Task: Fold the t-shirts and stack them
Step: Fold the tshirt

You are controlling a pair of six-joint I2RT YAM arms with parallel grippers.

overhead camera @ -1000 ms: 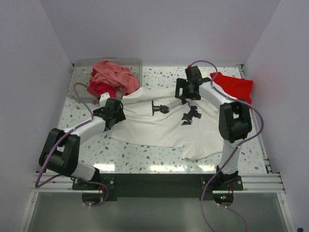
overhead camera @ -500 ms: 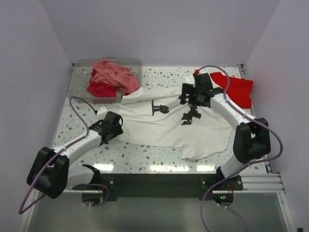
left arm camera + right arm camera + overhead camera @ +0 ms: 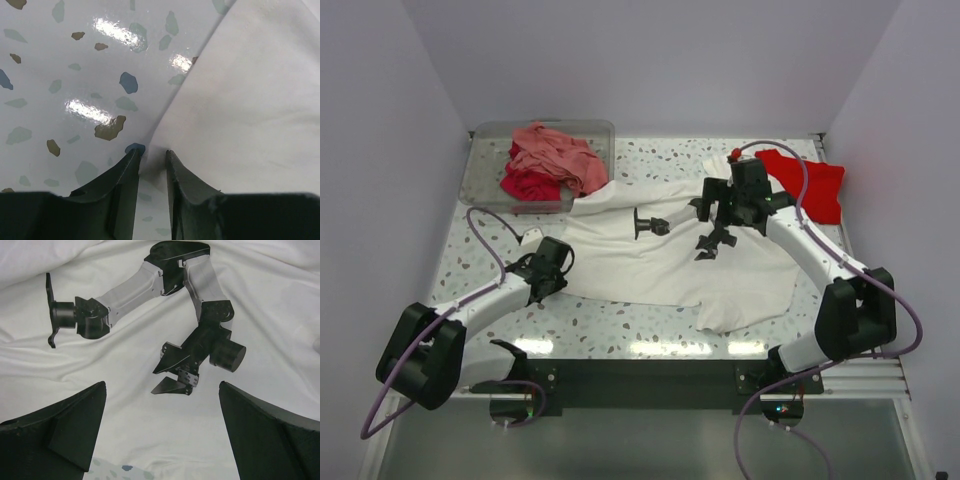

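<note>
White shirt [image 3: 660, 262] lies spread mid-table. Left gripper [image 3: 152, 160] is closing its jaws around its left edge; right gripper [image 3: 162, 432] hangs wide open over the printed middle, holding nothing.

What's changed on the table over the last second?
The left gripper pulled back toward the near edge and began closing around the white shirt's left edge. The right gripper swung right, jaws open over the shirt's print. The shirt, red shirt and bin stayed put.

Speckled terrazzo table [image 3: 620, 325] under a spread white t-shirt [image 3: 660, 265], red t-shirt [image 3: 810, 185], clear bin [image 3: 485, 180].
</note>
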